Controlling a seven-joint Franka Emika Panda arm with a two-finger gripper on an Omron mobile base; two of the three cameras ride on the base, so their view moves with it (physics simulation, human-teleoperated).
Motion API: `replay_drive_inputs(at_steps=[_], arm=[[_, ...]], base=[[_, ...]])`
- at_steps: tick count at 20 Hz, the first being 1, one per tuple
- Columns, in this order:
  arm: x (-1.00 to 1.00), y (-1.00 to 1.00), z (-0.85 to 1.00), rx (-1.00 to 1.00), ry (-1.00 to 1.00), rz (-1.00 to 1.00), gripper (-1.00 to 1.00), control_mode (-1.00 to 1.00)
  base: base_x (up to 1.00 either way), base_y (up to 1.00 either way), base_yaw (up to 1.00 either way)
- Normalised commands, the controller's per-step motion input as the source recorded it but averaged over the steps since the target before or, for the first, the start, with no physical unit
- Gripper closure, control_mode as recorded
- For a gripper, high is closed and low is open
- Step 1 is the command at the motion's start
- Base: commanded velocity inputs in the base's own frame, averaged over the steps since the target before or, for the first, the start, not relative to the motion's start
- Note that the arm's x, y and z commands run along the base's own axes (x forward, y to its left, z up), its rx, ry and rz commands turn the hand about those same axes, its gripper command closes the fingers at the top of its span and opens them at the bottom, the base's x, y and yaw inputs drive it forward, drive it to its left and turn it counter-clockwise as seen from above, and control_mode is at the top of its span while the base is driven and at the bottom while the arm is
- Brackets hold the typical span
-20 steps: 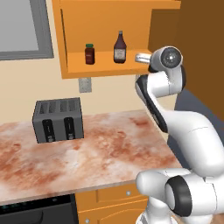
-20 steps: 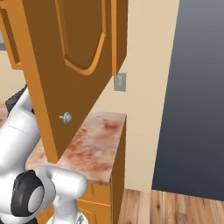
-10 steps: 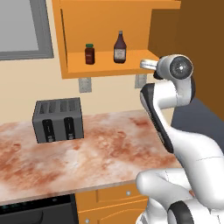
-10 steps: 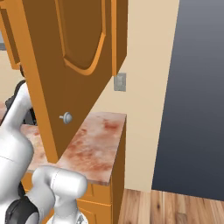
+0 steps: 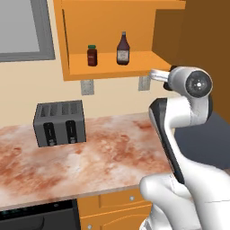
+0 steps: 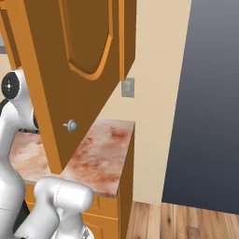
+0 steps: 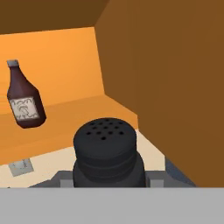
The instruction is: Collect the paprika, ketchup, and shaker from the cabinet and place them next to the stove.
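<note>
The black shaker (image 7: 105,151), with its holed rounded top, sits between my fingertips in the hand view, and my gripper (image 7: 107,180) is shut on it. It is held just off the right end of the orange cabinet's shelf (image 5: 112,63). The ketchup (image 5: 122,48) stands upright on that shelf, seen as a tilted ketchup bottle (image 7: 25,103) at the hand view's left. The paprika (image 5: 92,55), a small red jar with a green lid, stands left of it. My hand (image 5: 158,74) reaches left from the wrist at shelf height. The stove is out of view.
The open cabinet door (image 6: 79,70) with its knob (image 6: 70,125) hangs close on the arm's right. A grey toaster (image 5: 59,122) stands on the marbled counter (image 5: 112,152) below the cabinet. A dark appliance front (image 5: 36,218) sits under the counter.
The arm's wrist has drawn back to the right and down, away from the cabinet shelf, with the shaker still gripped. The bottles on the shelf have not moved.
</note>
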Motion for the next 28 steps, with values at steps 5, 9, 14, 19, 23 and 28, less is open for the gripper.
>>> replay_drive_inputs(at_steps=[5,9,14,19,23,28], arm=[[-0.62,0.31,-0.03,-0.01,0.0,0.0,1.0,-1.0],[-0.64,0.39,-0.18,-0.04,0.0,0.0,1.0,-1.0],[-0.66,0.28,-0.15,-0.02,0.0,0.0,1.0,-1.0],[-0.66,0.23,-0.08,0.0,0.0,0.01,1.0,-1.0],[-0.64,0.22,-0.08,0.0,0.0,0.04,1.0,-1.0],[-0.28,0.05,-0.06,0.0,0.0,0.03,1.0,1.0]], base=[[0.0,0.0,0.0],[0.0,0.0,0.0],[0.0,0.0,0.0],[0.0,0.0,0.0],[0.0,0.0,0.0],[-0.42,0.22,0.04]])
